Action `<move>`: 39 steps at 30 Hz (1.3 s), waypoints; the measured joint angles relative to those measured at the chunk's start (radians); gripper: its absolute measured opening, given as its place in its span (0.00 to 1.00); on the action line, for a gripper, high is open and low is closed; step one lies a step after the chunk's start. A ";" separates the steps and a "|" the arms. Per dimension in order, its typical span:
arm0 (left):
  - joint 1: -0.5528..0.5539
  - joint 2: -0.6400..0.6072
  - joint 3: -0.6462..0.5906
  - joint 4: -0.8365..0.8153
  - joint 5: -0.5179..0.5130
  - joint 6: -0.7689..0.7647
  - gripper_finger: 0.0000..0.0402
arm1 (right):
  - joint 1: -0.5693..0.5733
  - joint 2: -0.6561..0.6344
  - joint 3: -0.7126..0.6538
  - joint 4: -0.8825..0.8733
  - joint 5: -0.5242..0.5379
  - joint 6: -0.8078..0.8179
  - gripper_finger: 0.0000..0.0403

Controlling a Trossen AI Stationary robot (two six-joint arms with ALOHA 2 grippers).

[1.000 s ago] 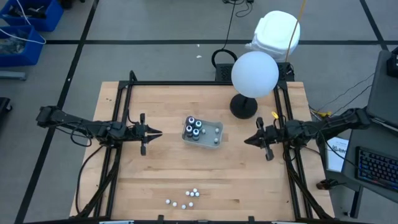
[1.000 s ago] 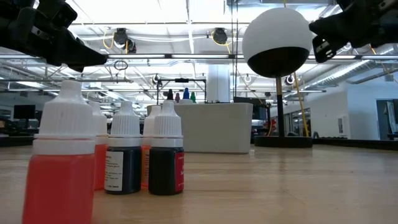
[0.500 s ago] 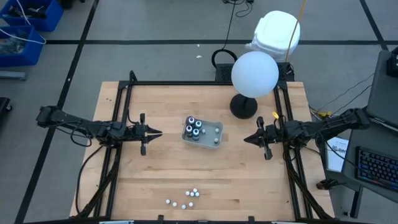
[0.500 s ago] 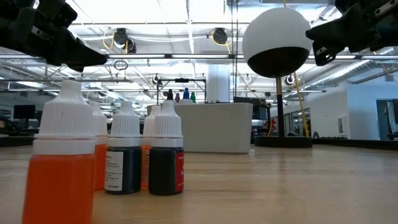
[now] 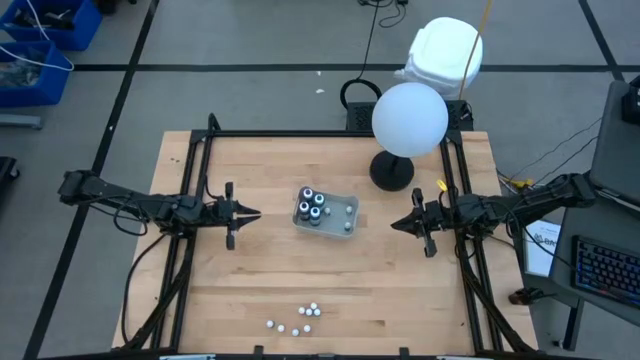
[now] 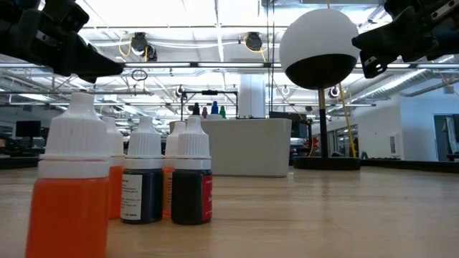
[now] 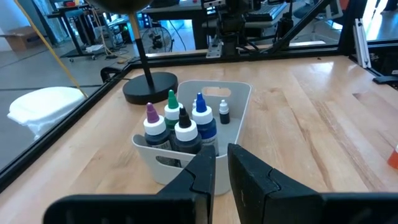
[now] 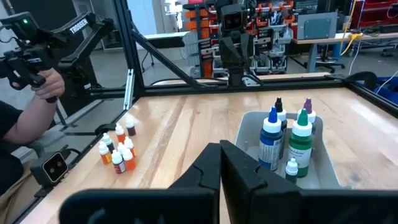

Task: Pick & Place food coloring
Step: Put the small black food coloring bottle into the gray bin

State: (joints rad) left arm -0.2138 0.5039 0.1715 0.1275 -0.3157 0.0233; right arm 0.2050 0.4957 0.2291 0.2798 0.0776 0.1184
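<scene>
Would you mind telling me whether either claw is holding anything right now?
Nothing is held. The left claw and the right claw both hover empty on either side of the tray.

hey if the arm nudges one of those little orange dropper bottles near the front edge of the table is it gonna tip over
Probably, yes. The small orange bottle stands upright, tall for its narrow base, with a tapered white cap, so a push near the top would likely topple it. It looks like light plastic, so a low push might slide it. It stands close among the other small bottles, so it may knock them.
</scene>
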 joint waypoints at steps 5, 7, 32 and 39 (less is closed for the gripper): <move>0.000 0.000 0.000 -0.015 0.000 0.029 0.13 | 0.000 0.003 -0.013 0.026 0.003 -0.015 0.00; 0.000 0.000 0.000 -0.021 0.000 0.023 0.13 | 0.000 0.003 -0.039 0.063 0.002 -0.032 0.00; 0.000 0.000 0.000 -0.031 -0.023 0.015 0.13 | 0.198 0.348 -0.108 0.539 0.214 -0.115 0.00; -0.007 0.000 0.000 0.005 0.010 -0.033 0.13 | 0.209 0.404 -0.108 0.595 0.214 -0.163 0.00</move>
State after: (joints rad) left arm -0.2205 0.5037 0.1711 0.1329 -0.3054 -0.0093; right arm 0.4145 0.8997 0.1211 0.8745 0.2913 -0.0450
